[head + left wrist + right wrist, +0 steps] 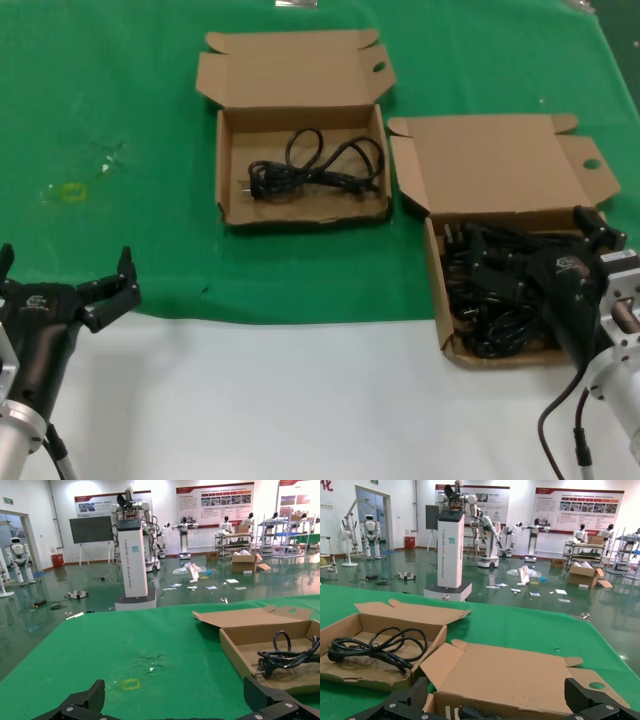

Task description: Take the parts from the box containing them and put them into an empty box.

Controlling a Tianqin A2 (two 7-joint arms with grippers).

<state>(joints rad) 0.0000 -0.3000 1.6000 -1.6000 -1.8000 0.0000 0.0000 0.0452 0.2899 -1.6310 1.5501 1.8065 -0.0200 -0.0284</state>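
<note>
The cords [495, 290] lie mostly in a dark tangled heap in the near right box [437, 275], the full box of the two, its lid folded back on the far side. One cord [315, 168] already rests alone, loosely looped, in the far box [225, 165] to the left of it, so the job looks barely begun: one piece across, and the heap on the right left to move. The right gripper [598, 232] hangs over the far right corner of the full box with its fingers spread wide and nothing between them; in the right wrist view both finger tips stand apart above the box's lid. The left gripper [65, 275] waits well off on the near left, over the edge of the green cloth [120, 90], likewise spread and empty. The two boxes sit just beside each other, the right one's lid flap close to the far box's right wall, which could catch an arm or a trailing cord on the way across. The tangle itself seems the main hindrance, since lifting one cord may drag others. A small yellow mark [72, 192] and some white scuffs [108, 157] show on the cloth far left.
</note>
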